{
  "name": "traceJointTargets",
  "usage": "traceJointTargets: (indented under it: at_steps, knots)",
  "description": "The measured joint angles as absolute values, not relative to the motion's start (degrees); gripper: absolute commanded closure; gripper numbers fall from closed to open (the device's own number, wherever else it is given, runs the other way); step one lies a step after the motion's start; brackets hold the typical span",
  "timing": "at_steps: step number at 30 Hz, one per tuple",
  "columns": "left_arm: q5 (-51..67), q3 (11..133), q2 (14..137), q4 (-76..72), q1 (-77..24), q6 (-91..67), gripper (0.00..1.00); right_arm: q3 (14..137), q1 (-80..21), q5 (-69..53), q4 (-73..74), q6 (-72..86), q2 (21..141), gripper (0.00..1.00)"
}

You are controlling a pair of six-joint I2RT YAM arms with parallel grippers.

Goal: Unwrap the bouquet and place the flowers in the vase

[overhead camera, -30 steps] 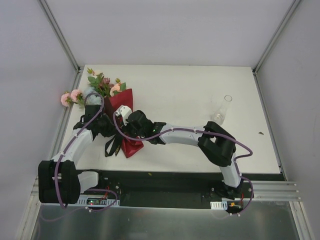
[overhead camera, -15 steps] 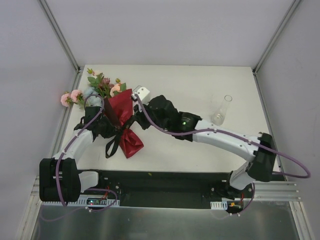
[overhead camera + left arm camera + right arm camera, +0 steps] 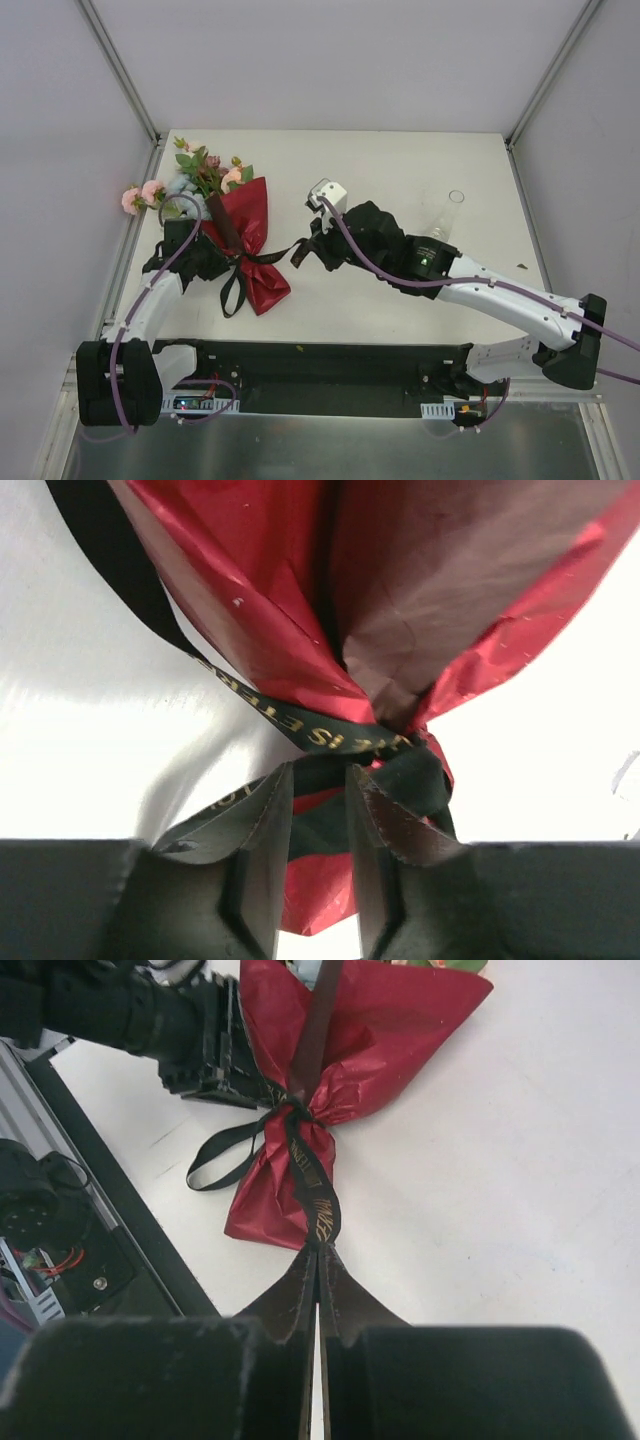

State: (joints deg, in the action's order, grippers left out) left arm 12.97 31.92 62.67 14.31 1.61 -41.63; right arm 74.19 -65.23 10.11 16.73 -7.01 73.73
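The bouquet (image 3: 248,228) is lying on the left side of the table (image 3: 400,170), its flowers (image 3: 205,172) pointing far-left. Just to its right, the right gripper (image 3: 318,1255) is pinching the end of the black ribbon (image 3: 312,1190), holding it slack. The left gripper (image 3: 318,800) is sitting at the tied waist with its fingers narrowly apart; whether it is gripping is unclear. The vase (image 3: 443,222) is standing well to the right.

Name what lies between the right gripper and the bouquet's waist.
A slack black ribbon with gold lettering, pinched in the right gripper, runs to the bouquet over white table; the right wrist view shows it.
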Motion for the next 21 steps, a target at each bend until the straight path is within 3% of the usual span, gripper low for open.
traceJointTargets:
  at_steps: [3, 5, 10, 21]
  knots:
    - [12.9, 31.9, 58.3, 15.5, 2.1, -42.3, 0.46, 73.1, -65.3, 10.2, 17.4, -6.8, 74.0, 0.99]
    - [12.8, 31.9, 55.4, 16.3, 2.8, -42.9, 0.45, 72.7, -65.3, 10.2, 17.5, -6.6, 74.5, 0.99]
    - [11.4, 31.9, 53.3, 16.7, 5.2, -45.1, 0.52, 71.3, -65.3, 10.1, 17.6, -6.0, 75.6, 0.99]
    - [13.7, 32.6, 64.2, 13.7, 6.1, -49.6, 0.66, 71.3, -65.3, 10.0, 17.9, -5.8, 75.8, 0.99]
